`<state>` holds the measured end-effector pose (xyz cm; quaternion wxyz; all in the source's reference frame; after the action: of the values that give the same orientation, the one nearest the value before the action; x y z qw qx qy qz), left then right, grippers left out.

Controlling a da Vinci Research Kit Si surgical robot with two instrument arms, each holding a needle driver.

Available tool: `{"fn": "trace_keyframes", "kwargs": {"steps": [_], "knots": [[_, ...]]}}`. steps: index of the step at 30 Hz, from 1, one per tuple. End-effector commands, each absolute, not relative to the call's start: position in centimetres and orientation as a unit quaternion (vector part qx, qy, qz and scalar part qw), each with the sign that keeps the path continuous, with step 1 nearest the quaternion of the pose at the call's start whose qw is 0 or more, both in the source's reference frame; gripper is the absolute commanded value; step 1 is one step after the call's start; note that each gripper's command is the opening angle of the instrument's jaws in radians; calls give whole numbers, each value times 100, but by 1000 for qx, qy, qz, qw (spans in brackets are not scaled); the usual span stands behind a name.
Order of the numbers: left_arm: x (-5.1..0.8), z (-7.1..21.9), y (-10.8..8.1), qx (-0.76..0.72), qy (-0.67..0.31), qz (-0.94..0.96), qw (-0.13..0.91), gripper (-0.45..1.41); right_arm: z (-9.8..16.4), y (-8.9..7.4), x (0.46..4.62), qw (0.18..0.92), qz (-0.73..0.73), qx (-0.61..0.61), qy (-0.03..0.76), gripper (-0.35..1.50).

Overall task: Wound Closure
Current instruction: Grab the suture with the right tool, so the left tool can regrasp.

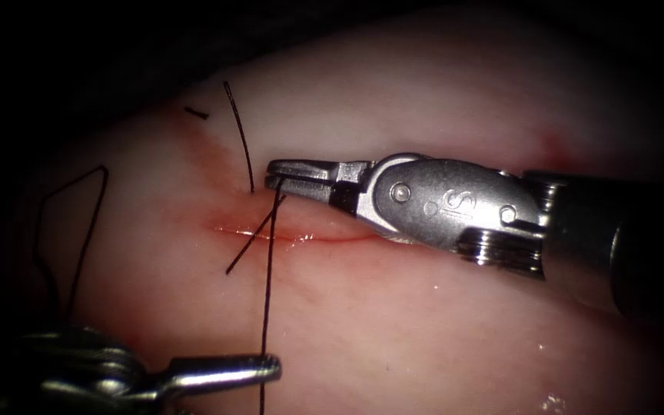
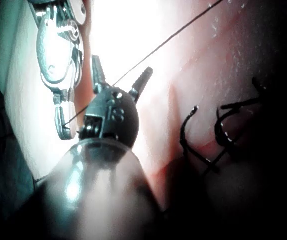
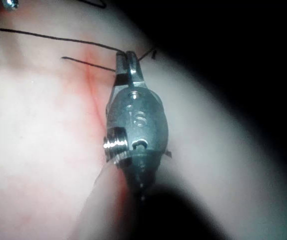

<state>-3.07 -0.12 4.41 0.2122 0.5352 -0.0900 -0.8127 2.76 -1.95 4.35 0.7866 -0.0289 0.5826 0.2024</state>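
Observation:
The cut (image 1: 301, 234) runs across the pale tissue (image 1: 393, 323) with red fluid along it. My right tool (image 1: 277, 174) comes in from the right and is shut on the black thread (image 1: 267, 292) just above the cut's left end. From there a long strand drops straight down and a short tail (image 1: 251, 242) crosses the cut. The same grip shows in the right wrist view, jaws (image 3: 128, 57) closed at the thread (image 3: 58, 37). My left tool (image 1: 269, 369) sits low at the left, open, holding nothing. The taut strand (image 2: 173, 37) passes between its spread jaws (image 2: 119, 75).
Another dark strand (image 1: 240, 134) curves up from the tissue above the cut's left end. A short cut end (image 1: 196, 114) lies beyond it. A slack thread loop (image 1: 78, 223) lies on the left side. Curled thread (image 2: 203, 145) rests on the tissue near the left tool.

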Motion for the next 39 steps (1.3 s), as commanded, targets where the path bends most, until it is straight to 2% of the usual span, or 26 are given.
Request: {"fn": "trace_keyframes", "kwargs": {"steps": [1,7,9,10,11,12,18,21,31,33,37,38,39], "knots": [[-312,444,-2,535,-93,-812,214,43,436,-185,288,785,202,-30,584,-35],[-326,442,-14,523,-102,-813,233,43,436,-185,289,785,202,-32,585,-35],[-328,442,-18,520,-104,-813,240,34,436,-186,289,785,202,-32,585,-35],[-327,442,-18,519,-102,-813,242,24,436,-186,289,785,202,-32,585,-35],[-325,441,-17,518,-95,-814,246,-33,436,-186,289,785,202,-32,585,-35],[-324,440,-16,516,-92,-813,252,-45,436,-187,290,785,202,-32,585,-35],[-308,425,4,533,-99,-803,248,-45,435,-193,291,784,202,-31,586,-35],[-291,419,17,548,-65,-808,206,-45,430,-199,291,783,199,-29,588,-35],[-194,408,46,539,-101,-829,111,-45,394,-227,290,782,194,-1,593,-35],[-179,405,54,531,-109,-835,96,-45,387,-231,289,775,203,16,598,36],[-158,405,70,524,-127,-839,77,-45,376,-234,287,768,215,40,602,116],[-152,406,75,517,-131,-842,81,-45,373,-230,285,762,219,48,608,127],[-151,407,76,516,-132,-842,83,-45,372,-227,283,759,223,50,610,128]]}}
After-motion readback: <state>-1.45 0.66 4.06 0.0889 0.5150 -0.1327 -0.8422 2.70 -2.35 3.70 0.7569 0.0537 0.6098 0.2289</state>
